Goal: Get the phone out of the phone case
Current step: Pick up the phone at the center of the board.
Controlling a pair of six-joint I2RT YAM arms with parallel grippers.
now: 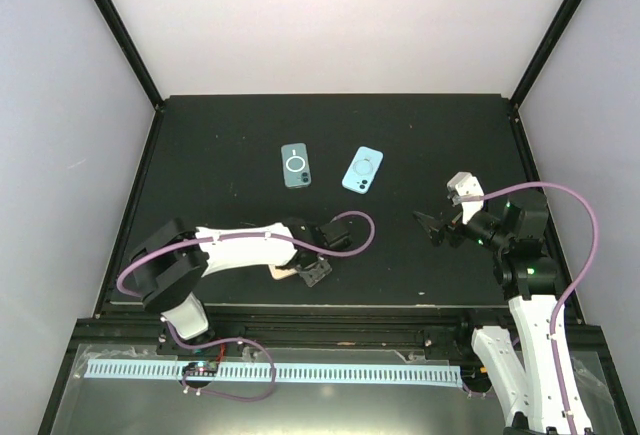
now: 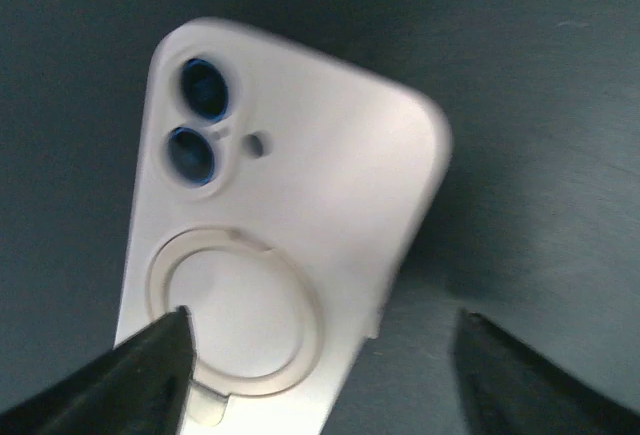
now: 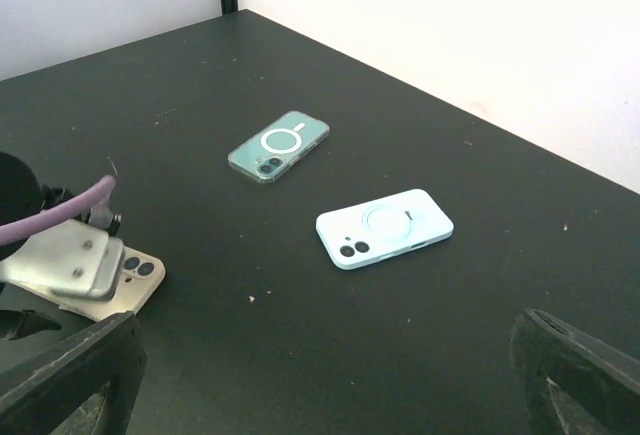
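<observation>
Pale, silicone-looking phone case [image 2: 290,205] lies back-up near the front of the table [image 1: 400,255] — left gripper [image 2: 322,317] over it, 2 fingers apart. Probably light, flexible, grippy; pinch its long sides — right gripper [image 3: 328,323] gapes, empty.

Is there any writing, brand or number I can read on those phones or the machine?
None can be read. The cream case, teal case and light blue case show only plain rings; a tiny dark mark on the light blue one's ring is too small to read.
</observation>
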